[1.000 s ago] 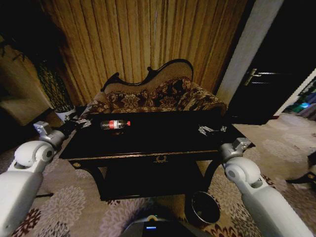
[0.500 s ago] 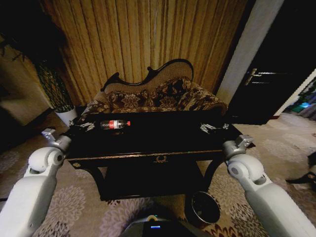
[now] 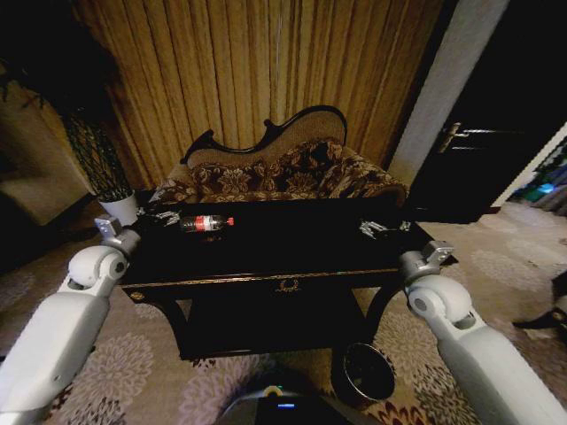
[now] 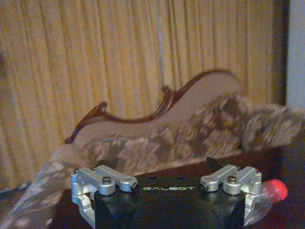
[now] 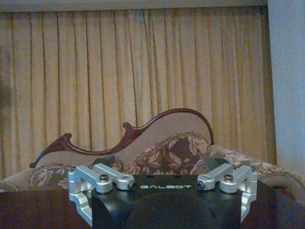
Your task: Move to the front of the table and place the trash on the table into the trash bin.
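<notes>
Both arms reached forward over the front corners of the counter [image 3: 266,266], elbows bent, each hand level and facing the sofa [image 3: 283,173]. The left hand [image 3: 162,215] hovered just above the counter's left end, fingers spread and released, nothing between them. In the left wrist view that hand [image 4: 164,188] showed its two silver knuckles wide apart, with the red cap of the bottle [image 4: 275,190] just past its right-side finger. The right hand [image 3: 383,229] hung low over the counter's right end, also released and empty; in the right wrist view the hand [image 5: 162,183] had its jaws parted with only dark counter beneath.

One trash bin [image 3: 365,372] stood on the carpet, nearer than either hand, below and inside the right arm: round, dark-sided, black within. One bottle [image 3: 205,223] lay on its side beyond and to the inside of the left hand, near it but apart: clear plastic, red label, red cap pointing toward the right hand. Beyond both hands sat one sofa, then the curtains [image 3: 257,80].
</notes>
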Motion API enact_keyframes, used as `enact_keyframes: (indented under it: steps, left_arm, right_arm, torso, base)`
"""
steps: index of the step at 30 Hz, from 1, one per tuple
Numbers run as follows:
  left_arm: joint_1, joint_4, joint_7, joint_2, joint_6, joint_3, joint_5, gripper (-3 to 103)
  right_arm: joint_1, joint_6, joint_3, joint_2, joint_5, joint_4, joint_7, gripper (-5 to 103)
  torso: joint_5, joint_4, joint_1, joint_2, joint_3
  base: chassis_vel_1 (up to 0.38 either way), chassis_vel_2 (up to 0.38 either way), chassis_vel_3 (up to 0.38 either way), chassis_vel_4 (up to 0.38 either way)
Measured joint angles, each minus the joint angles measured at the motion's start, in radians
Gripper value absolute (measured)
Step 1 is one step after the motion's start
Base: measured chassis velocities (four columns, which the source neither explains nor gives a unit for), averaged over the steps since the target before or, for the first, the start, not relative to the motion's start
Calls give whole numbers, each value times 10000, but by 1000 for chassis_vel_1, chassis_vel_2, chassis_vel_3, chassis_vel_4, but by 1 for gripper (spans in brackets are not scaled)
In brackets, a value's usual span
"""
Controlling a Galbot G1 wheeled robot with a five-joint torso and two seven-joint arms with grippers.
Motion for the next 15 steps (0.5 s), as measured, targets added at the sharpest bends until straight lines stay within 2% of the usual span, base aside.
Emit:
enact_keyframes:
  steps: [1, 3, 5, 6, 7, 8, 10, 11, 14, 15]
  left_arm:
    - [0, 0, 0, 0, 0, 0, 0, 100]
    - [-251, -181, -100, 455, 835, 142, -55, 100]
    - [-321, -209, -15, 593, 979, 170, 5, 100]
    - [-441, -209, 543, 875, 1079, 191, 548, 100]
    - [-493, -193, 846, 974, 1076, 193, 833, 100]
    - [-493, -193, 846, 974, 1076, 193, 833, 100]
    - [-639, -188, 1393, 1197, 987, 227, 1416, 100]
    - [-639, -188, 1393, 1197, 987, 227, 1416, 100]
    - [-624, -216, 1395, 1361, 343, 317, 2677, 100]
    - [-624, -216, 1395, 1361, 343, 317, 2677, 100]
  right_arm:
    - [0, 0, 0, 0, 0, 0, 0, 100]
    - [13, 0, -13, 0, -6, -7, -2, 100]
    - [19, 0, -26, 3, -9, -11, -2, 100]
    - [23, 0, -61, 14, -18, -13, -3, 100]
    - [23, 0, -77, 19, -23, -13, -6, 100]
    - [23, 0, -77, 19, -23, -13, -6, 100]
    - [17, 2, -108, 33, -34, -6, -6, 100]
    - [17, 2, -108, 33, -34, -6, -6, 100]
    - [-7, 4, -104, -13, -39, 41, -6, 100]
    - [-7, 4, -104, -13, -39, 41, -6, 100]
  torso:
    - [0, 0, 0, 0, 0]
    - [1, 1, 0, -1, 0]
    - [1, 1, 0, 0, 0]
    - [2, 1, 0, 0, 0]
    - [2, 1, 0, -1, 0]
    - [2, 1, 0, -1, 0]
    - [2, 2, 0, 0, 0]
    - [2, 2, 0, 0, 0]
    - [1, 0, 0, -1, 0]
    - [1, 0, 0, -1, 0]
  base:
    - [0, 0, 0, 0]
    - [0, 0, 0, 0]
    - [0, 0, 0, 0]
    - [0, 0, 0, 0]
    - [0, 0, 0, 0]
    - [0, 0, 0, 0]
    - [0, 0, 0, 0]
    - [0, 0, 0, 0]
    - [0, 0, 0, 0]
    - [0, 0, 0, 0]
